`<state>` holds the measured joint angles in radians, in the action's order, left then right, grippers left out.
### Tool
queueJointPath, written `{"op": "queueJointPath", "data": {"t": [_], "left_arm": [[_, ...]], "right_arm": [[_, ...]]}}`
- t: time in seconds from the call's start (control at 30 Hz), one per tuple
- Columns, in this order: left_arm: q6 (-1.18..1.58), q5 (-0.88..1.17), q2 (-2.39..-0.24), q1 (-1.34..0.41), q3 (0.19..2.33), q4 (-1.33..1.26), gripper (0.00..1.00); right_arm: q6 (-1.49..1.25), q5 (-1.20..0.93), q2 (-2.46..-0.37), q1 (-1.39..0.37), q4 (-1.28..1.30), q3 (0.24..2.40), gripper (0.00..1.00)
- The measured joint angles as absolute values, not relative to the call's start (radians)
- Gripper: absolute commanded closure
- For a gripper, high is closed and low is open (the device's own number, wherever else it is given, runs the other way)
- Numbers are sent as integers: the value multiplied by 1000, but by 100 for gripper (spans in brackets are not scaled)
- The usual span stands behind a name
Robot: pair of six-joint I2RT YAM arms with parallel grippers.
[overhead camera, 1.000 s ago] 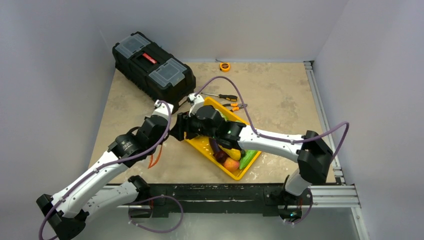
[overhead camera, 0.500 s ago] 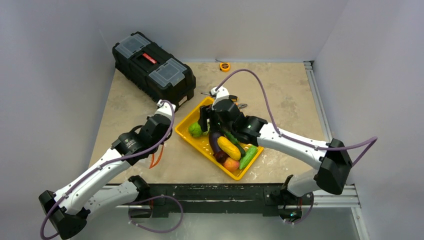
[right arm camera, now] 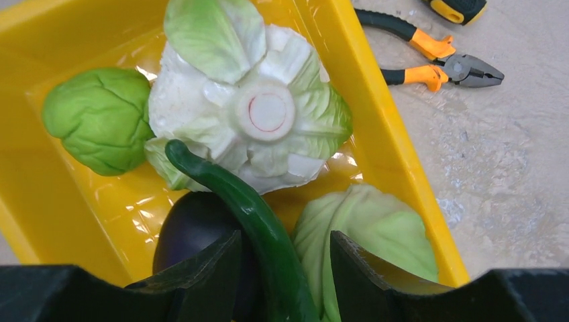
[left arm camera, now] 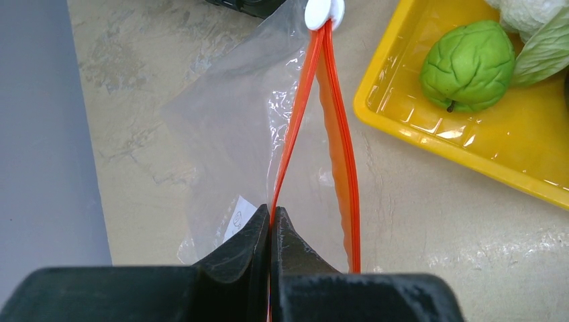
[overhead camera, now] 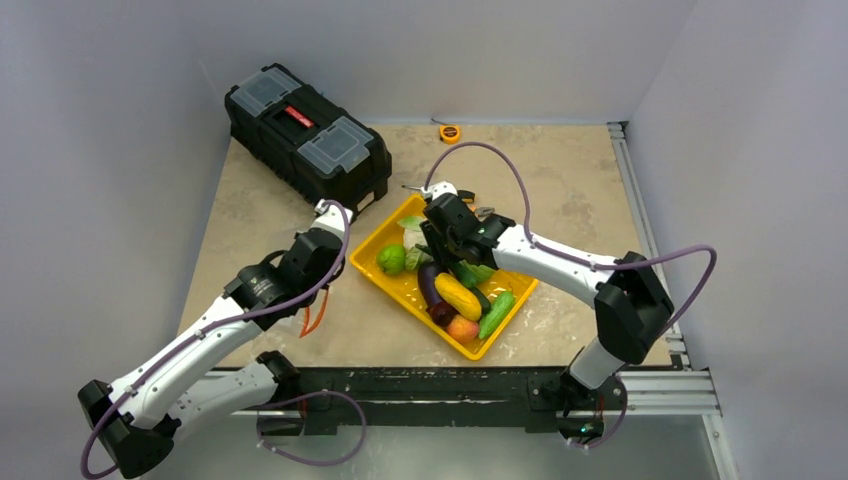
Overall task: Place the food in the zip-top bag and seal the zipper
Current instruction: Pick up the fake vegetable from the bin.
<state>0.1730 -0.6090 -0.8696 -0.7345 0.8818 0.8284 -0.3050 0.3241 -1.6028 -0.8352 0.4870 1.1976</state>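
Pinching zipper (left arm camera: 302, 100) of zip-top bag (left arm camera: 228, 121), left claw (left arm camera: 271, 213) clenched; right claw (right arm camera: 283, 238) parted, astride green cucumber (right arm camera: 228, 184) in yellow tray (right arm camera: 377, 107).

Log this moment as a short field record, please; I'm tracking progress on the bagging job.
left gripper: shut on one lip of the zipper
right gripper: open, jaws astride a green cucumber in the yellow tray
bag: clear, mouth parted, unsealed; no food visible inside
in tray: cauliflower, green round fruit, eggplant, cabbage, yellow squash, peach
beside tray: pliers
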Motion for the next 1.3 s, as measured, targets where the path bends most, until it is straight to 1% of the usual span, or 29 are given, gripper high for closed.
{"op": "queueJointPath", "data": {"t": [0.37, 0.63, 0.77, 0.9, 1.1, 1.2, 1.3], "left_arm": [[173, -605, -872, -735, 882, 828, 100], [173, -599, -879, -735, 882, 828, 100], [173, -598, -884, -735, 882, 828, 100], [173, -598, -890, -735, 882, 828, 100], [173, -598, -894, -735, 882, 828, 100], [173, -598, -897, -735, 882, 828, 100], [173, -597, -899, -735, 882, 828, 100]], "right_arm": [[-253, 321, -1641, -836, 519, 1211, 60], [-240, 293, -1662, -836, 500, 1212, 62], [-231, 276, -1689, -836, 485, 1212, 66], [-217, 271, -1704, -837, 476, 1213, 77], [-213, 273, -1698, -837, 471, 1215, 84], [-212, 281, -1671, -837, 470, 1215, 88], [-212, 291, -1601, -836, 448, 1210, 91]]}}
